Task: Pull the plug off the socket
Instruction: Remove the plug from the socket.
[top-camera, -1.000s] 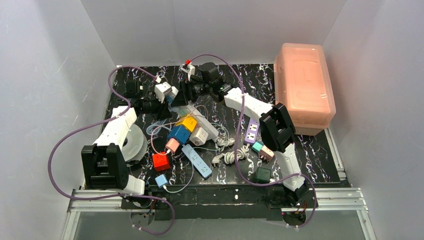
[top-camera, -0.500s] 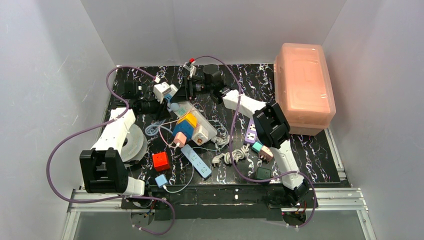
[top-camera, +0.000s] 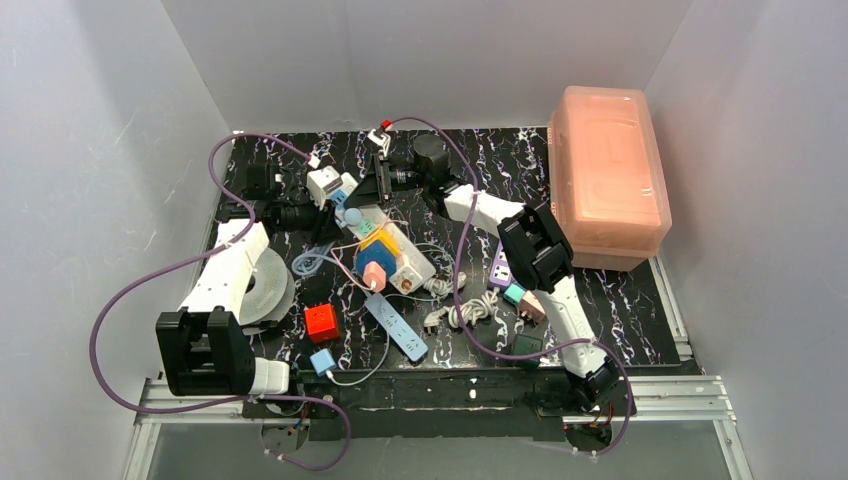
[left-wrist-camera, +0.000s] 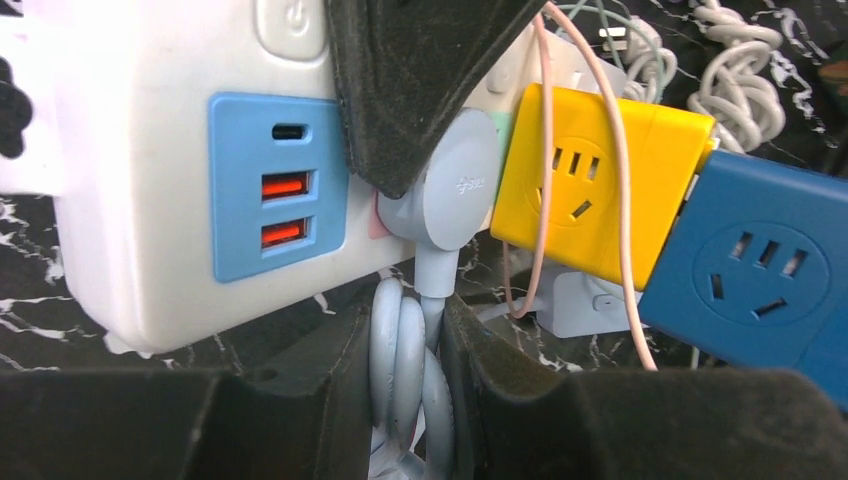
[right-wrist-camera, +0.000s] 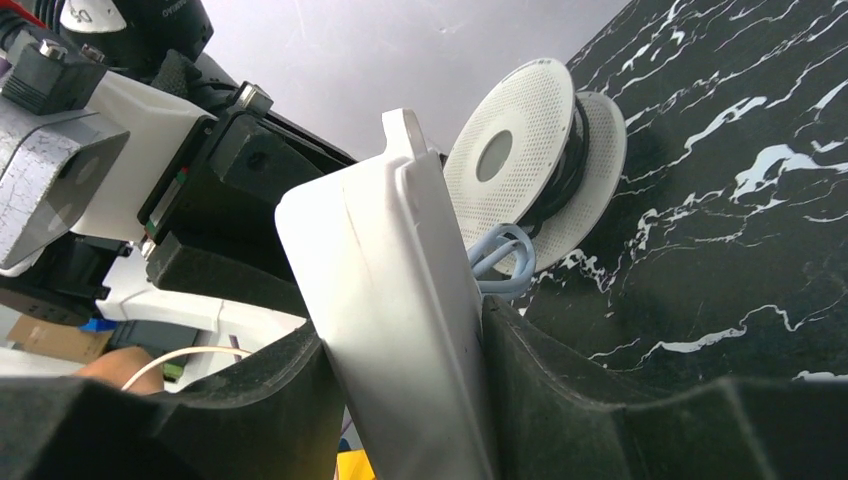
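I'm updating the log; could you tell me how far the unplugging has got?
Done: the right gripper clamps the socket by its end. In hand: the left gripper grips the cord just under the round plug. Remaining: the plug sits flush in the socket, not yet pulled.

white socket (left-wrist-camera: 130, 200), grey-blue plug (left-wrist-camera: 458, 190), yellow adapter (left-wrist-camera: 600, 190), black white-veined table (top-camera: 640, 300)

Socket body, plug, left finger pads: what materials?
The socket: hard white plastic, smooth, slightly glossy, moulded edges. The plug: grey-blue plastic, matte, embossed logo; its cord looks rubbery. The finger pads: black with a fuzzy grain, probably foam or felt.
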